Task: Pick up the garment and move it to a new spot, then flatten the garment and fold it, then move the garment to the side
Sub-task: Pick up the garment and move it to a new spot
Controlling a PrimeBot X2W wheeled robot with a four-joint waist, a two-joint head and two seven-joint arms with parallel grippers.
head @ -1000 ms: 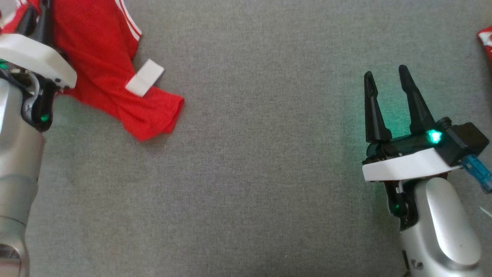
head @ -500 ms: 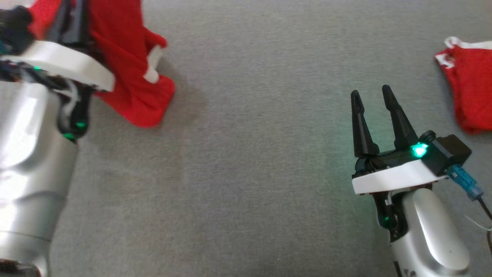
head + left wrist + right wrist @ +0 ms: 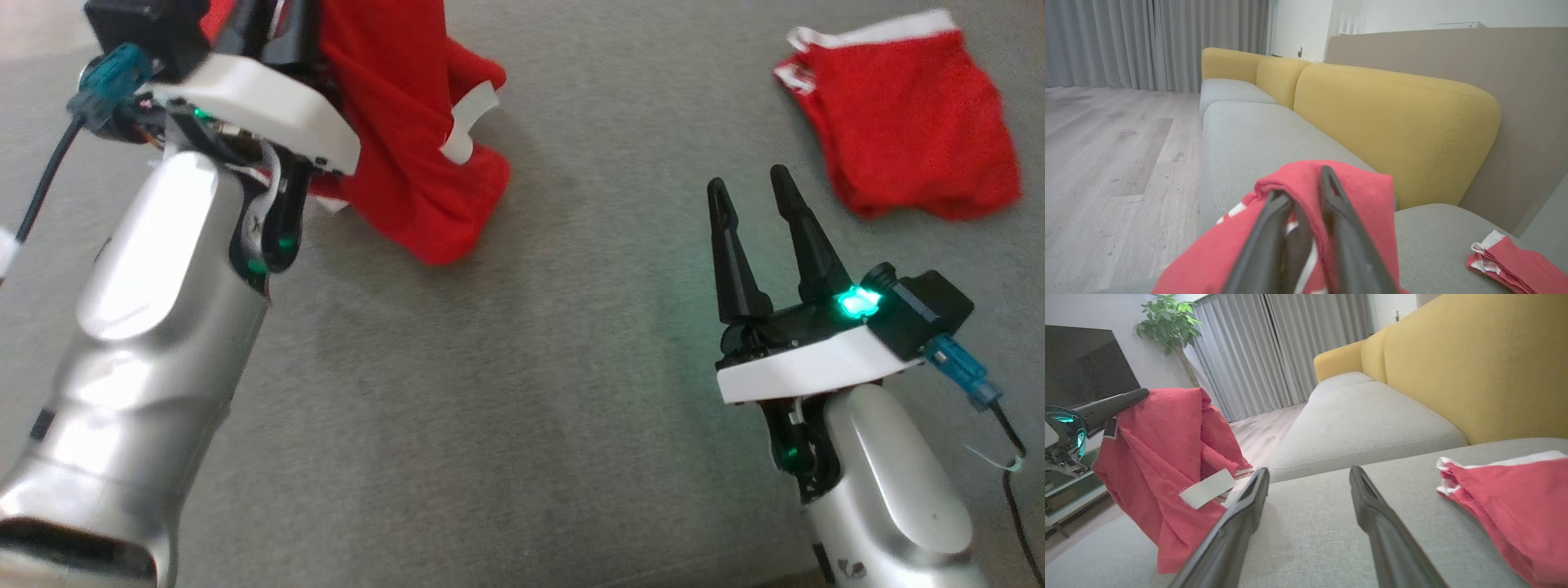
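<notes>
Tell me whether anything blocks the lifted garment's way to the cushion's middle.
Nothing visible does. The red garment hangs from the left gripper; the grey cushion beside it is bare. A second red garment and the open right gripper sit to the right.

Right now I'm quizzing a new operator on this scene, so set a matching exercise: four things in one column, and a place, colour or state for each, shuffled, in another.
Things
1. shirt
2. second red garment
3. right gripper
4. sofa back

Descriptions
A. yellow
B. open, holding nothing
C. lying on the grey seat
D. hanging from the left gripper

Pairs: 1-D, 2-C, 3-B, 4-A
</notes>
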